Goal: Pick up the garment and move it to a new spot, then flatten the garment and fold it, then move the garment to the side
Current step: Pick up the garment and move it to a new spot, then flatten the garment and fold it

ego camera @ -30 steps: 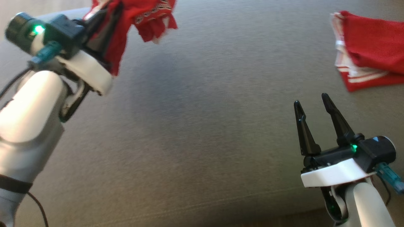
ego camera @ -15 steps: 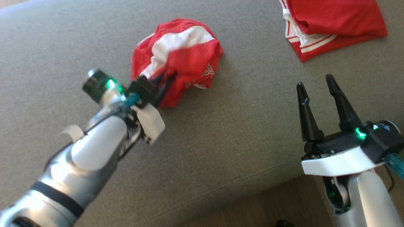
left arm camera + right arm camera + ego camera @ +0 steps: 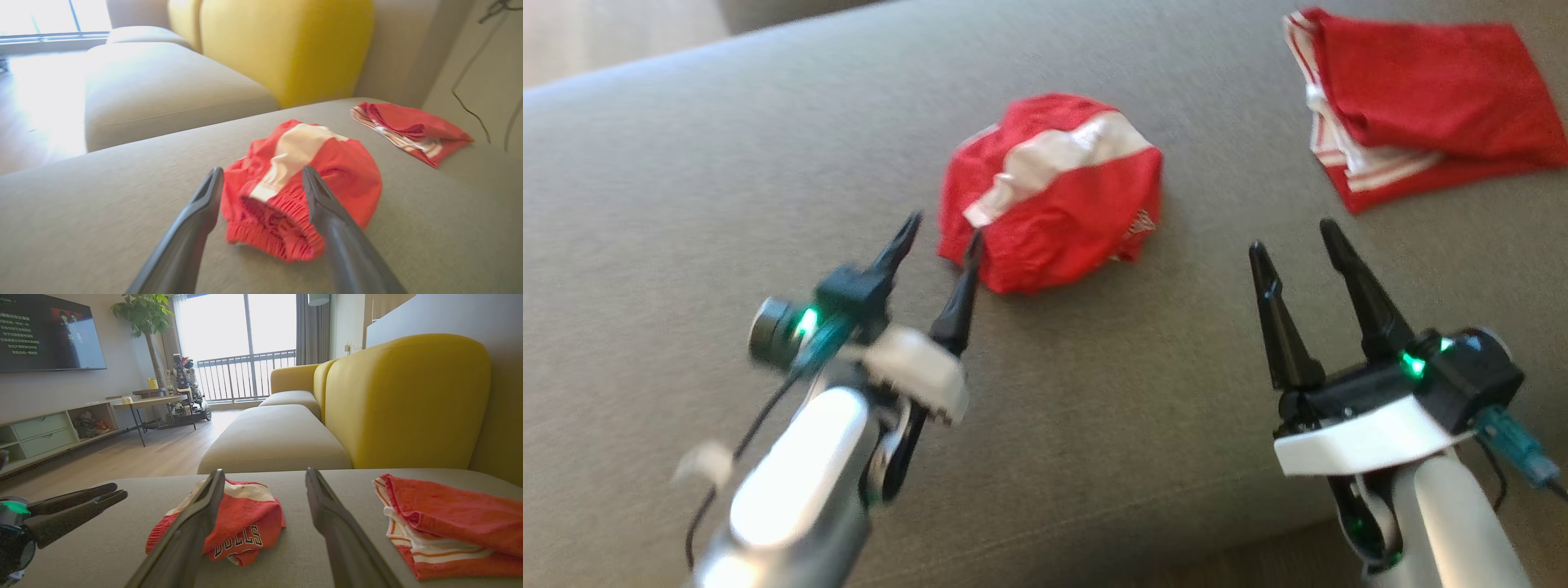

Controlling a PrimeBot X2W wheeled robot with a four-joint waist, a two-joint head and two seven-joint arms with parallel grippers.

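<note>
A crumpled red garment [image 3: 1054, 192] with a white stripe lies in a heap on the grey sofa seat [image 3: 727, 180]. My left gripper [image 3: 943, 230] stands open just short of its near-left edge, holding nothing. Along the left wrist's fingers the red garment [image 3: 351, 179] lies between and beyond the tips of the left gripper [image 3: 262, 171]. My right gripper [image 3: 1292, 238] is open and empty, to the right of the heap and apart from it. In the right wrist view the garment [image 3: 245, 518] shows "BULLS" lettering, beyond the right gripper [image 3: 264, 471].
A second red and white garment [image 3: 1421, 147], folded, lies at the far right of the seat [image 3: 449, 522]. A yellow backrest [image 3: 404, 400] rises behind. The seat's front edge [image 3: 1176, 523] runs near my right arm, with wooden floor below.
The left gripper has let go of the garment, which now rests on the seat, and has opened and drawn back. The head camera has shifted. The right gripper stays open.
</note>
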